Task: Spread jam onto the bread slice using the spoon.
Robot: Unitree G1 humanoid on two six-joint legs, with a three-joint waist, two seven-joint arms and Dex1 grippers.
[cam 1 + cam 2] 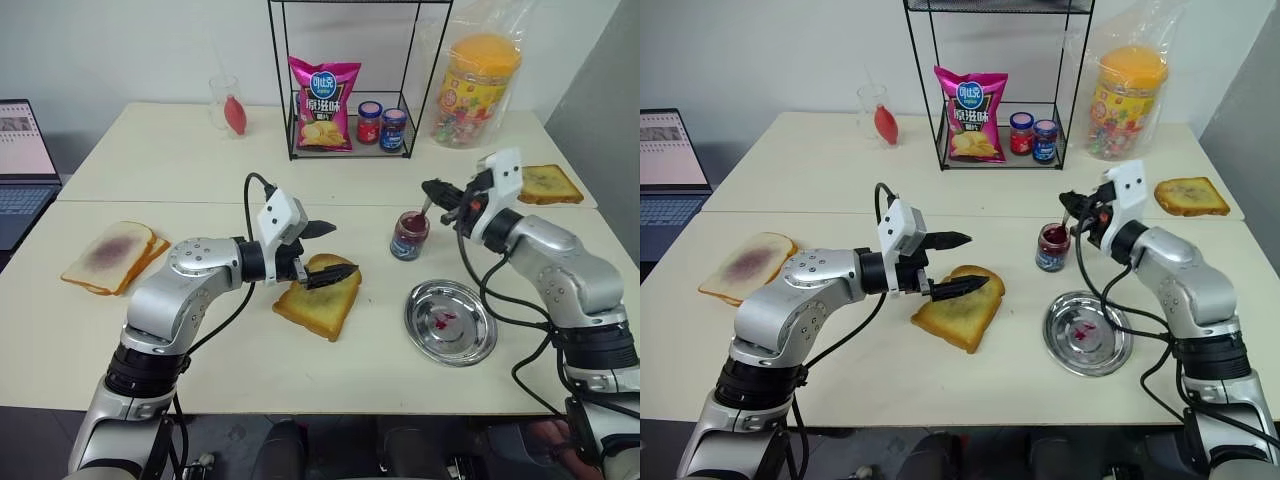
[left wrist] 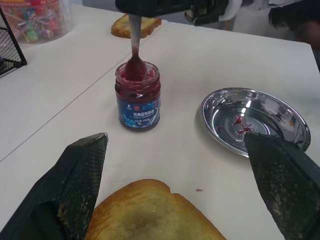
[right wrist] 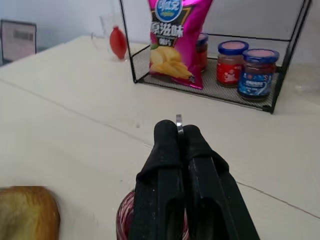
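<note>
The jam [image 1: 409, 236] jar stands between the bread slice [image 1: 318, 298] at eight o'clock and the plate [image 1: 450, 322] at five o'clock.

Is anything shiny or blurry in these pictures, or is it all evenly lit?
Left wrist view: the steel plate mirrors bright highlights, and the left gripper's fingers look soft up close. Right wrist view: the right gripper looms large while the chip bag stays clear. Head views: even light, faint shadows.

A round steel plate [image 1: 451, 322] is sitting on the tabletop [image 1: 160, 170], and pale slices with a purple stain [image 1: 112, 256] are lying near the left edge beside a laptop [image 1: 24, 160]. At the back, a wire rack [image 1: 352, 75] is holding a pink chip bag [image 1: 323, 104] and several small capped jars [image 1: 382, 126], flanked by a clear cup [image 1: 228, 103] and a candy tub [image 1: 477, 90]. Another toast [image 1: 548, 184] is lying far right.
</note>
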